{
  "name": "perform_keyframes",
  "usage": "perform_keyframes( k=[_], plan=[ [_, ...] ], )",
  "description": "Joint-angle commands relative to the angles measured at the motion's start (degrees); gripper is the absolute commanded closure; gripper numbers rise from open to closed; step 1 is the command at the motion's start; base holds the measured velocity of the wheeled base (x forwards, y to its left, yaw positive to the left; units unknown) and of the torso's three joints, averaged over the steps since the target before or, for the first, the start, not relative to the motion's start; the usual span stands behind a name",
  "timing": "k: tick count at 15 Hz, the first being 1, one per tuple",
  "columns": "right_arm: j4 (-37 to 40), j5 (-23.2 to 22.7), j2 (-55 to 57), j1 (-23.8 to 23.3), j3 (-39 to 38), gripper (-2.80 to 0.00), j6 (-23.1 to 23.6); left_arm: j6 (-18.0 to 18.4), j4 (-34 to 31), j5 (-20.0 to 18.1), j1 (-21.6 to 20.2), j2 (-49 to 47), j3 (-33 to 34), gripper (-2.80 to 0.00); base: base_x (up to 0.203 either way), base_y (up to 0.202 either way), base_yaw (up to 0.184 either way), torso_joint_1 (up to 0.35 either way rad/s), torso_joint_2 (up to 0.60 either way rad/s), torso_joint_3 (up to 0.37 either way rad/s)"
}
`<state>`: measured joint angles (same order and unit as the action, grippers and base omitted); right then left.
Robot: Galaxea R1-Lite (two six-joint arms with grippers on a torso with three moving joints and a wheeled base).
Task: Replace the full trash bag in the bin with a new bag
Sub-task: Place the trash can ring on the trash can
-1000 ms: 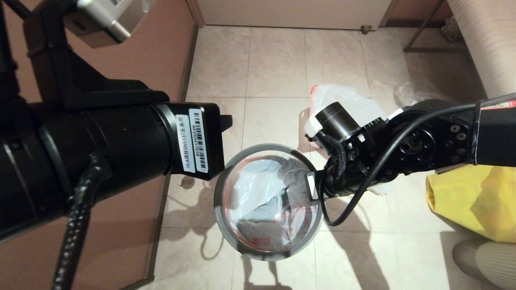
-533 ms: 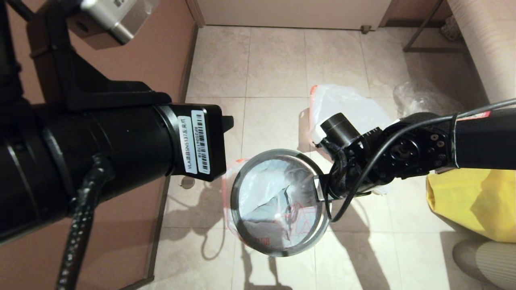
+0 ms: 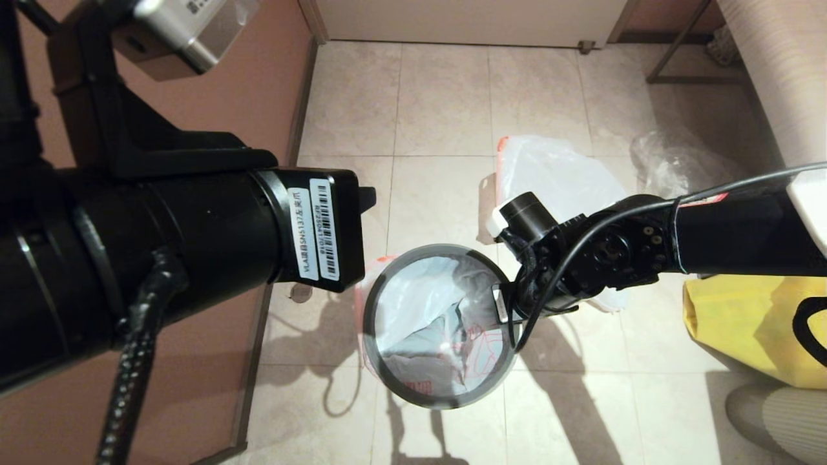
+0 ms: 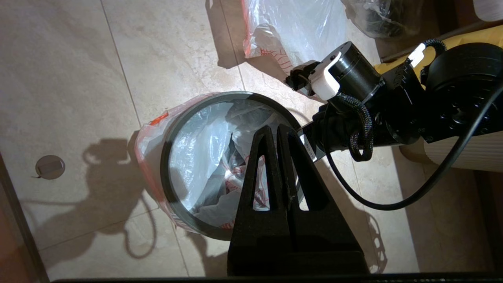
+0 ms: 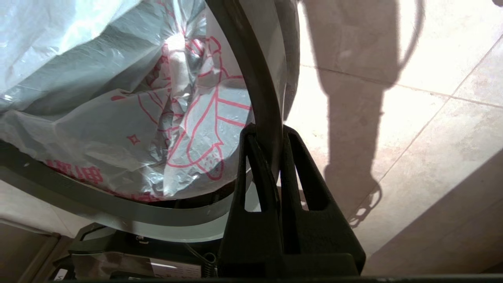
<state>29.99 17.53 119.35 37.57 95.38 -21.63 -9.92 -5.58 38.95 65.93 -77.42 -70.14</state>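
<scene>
inside the round bin (image 3: 382, 361), crinkled thin new bag (image 3: 420, 310) under grey rim ring (image 5: 259, 78).

Beige floor tiles (image 3: 442, 97) carry hard light and sharp dark shadows. A reddish-brown wall (image 3: 252, 84) runs along the left; a pale door (image 3: 471, 19) closes the far end

Small round light grey bin (image 3: 371, 336) upright on tiled floor, thin grey rim ring (image 3: 420, 397) around mouth, limp white new bag (image 3: 429, 323) lining inside, orange-pink edge spilling over rim, bulging full trash bag (image 3: 555, 174) lying just beyond.
</scene>
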Motion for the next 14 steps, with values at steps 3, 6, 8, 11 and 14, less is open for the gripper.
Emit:
perform_keyframes(
  k=[3, 6, 8, 11, 14],
  plan=[
    [0.8, -0.1, -0.5, -0.1, 1.1, 0.00, -0.1, -0.1, 0.0, 0.3, 0.0, 0.1, 0.0, 0.00, 0.000, 0.000, 0.000, 0.000, 0.00, 0.000],
    [0.3, 0.0, 1.7, -0.7, 1.5, 0.00, 0.6, -0.1, 0.0, 0.3, 0.0, 0.2, 0.0, 0.00, 0.000, 0.000, 0.000, 0.000, 0.00, 0.000],
    [0.2, 0.0, 3.0, -0.9, 2.3, 0.00, 0.7, -0.1, 0.0, 0.3, 0.0, 0.0, 0.0, 0.00, 0.000, 0.000, 0.000, 0.000, 0.00, 0.000],
    [0.3, 0.0, 4.3, -0.9, 4.2, 0.00, 1.0, -0.1, 0.0, 0.3, 0.0, -0.1, 0.0, 0.00, 0.000, 0.000, 0.000, 0.000, 0.00, 0.000],
    [0.3, 0.0, 5.2, -0.9, 4.6, 0.00, 1.5, -0.1, 0.0, 0.3, 0.0, 0.0, 0.0, 0.00, 0.000, 0.000, 0.000, 0.000, 0.00, 0.000]
  ],
)
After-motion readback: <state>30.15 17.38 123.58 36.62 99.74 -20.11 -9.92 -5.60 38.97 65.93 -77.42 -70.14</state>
